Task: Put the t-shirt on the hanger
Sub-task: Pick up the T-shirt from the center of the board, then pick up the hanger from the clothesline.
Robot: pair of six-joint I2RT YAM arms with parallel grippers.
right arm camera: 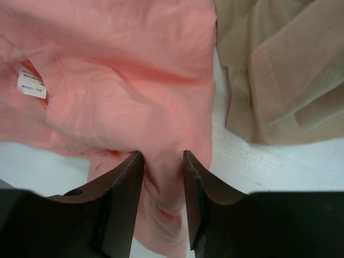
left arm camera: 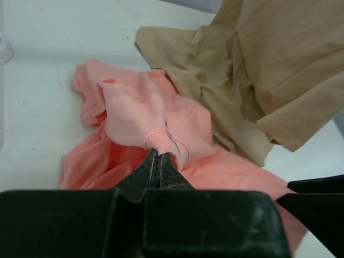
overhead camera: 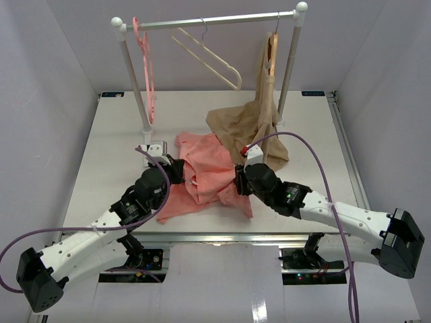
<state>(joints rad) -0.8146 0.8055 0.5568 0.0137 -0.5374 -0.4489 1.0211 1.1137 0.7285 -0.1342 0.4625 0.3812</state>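
Soft crumpled t-shirt [overhead camera: 210,167], fold tight in left gripper [left arm camera: 159,155], right gripper [right arm camera: 163,157] part-wide astride.

Salmon-pink t-shirt [overhead camera: 209,168] lies crumpled in a heap at the centre of the table [overhead camera: 108,148], with a loose flap spreading toward 7 o'clock and a white label [right arm camera: 31,85] showing. Thin cream triangular hanger [overhead camera: 209,66] hangs tilted by its silver hook from the rail [overhead camera: 229,20] at 12 o'clock, well apart from the t-shirt.
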